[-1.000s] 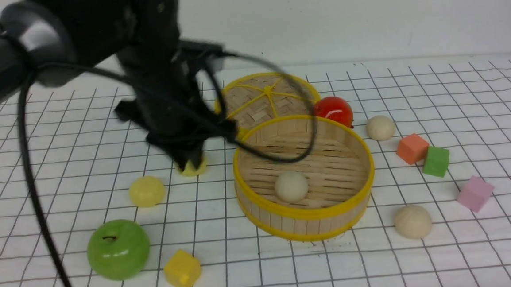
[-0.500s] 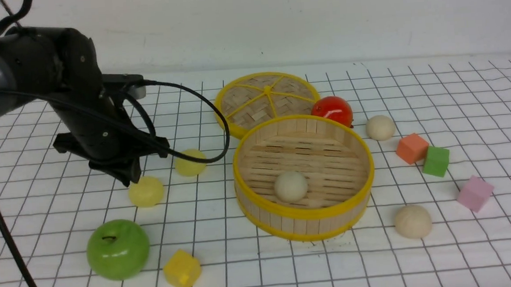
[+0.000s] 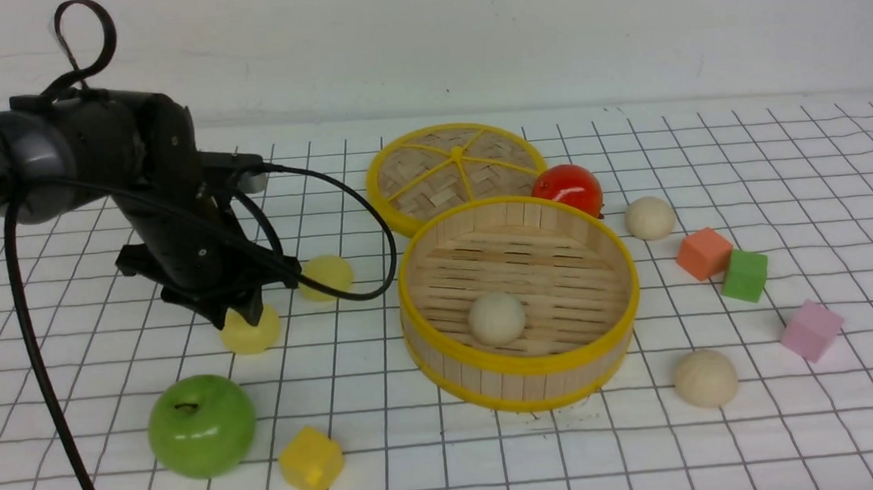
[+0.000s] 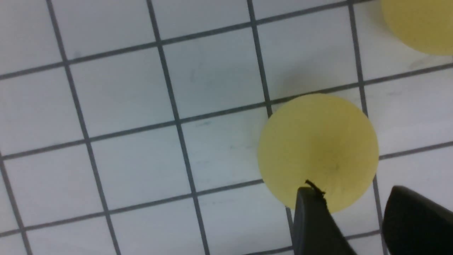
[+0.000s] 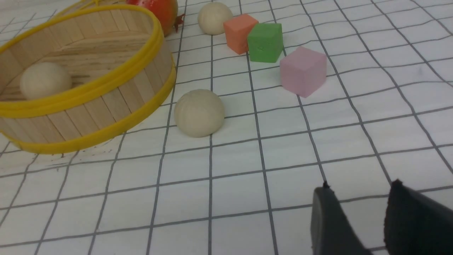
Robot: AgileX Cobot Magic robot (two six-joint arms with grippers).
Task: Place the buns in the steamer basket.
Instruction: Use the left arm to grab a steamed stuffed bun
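Left of centre, the left hand (image 3: 238,318), fingers narrowly parted and empty, hangs over 1 yellow bun (image 3: 254,335).

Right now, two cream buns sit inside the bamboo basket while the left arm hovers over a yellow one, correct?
Not quite. Only one cream bun sits inside the steamer basket, as the front view shows; two more cream buns lie outside it on the cloth. The left arm does hover over a yellow bun.
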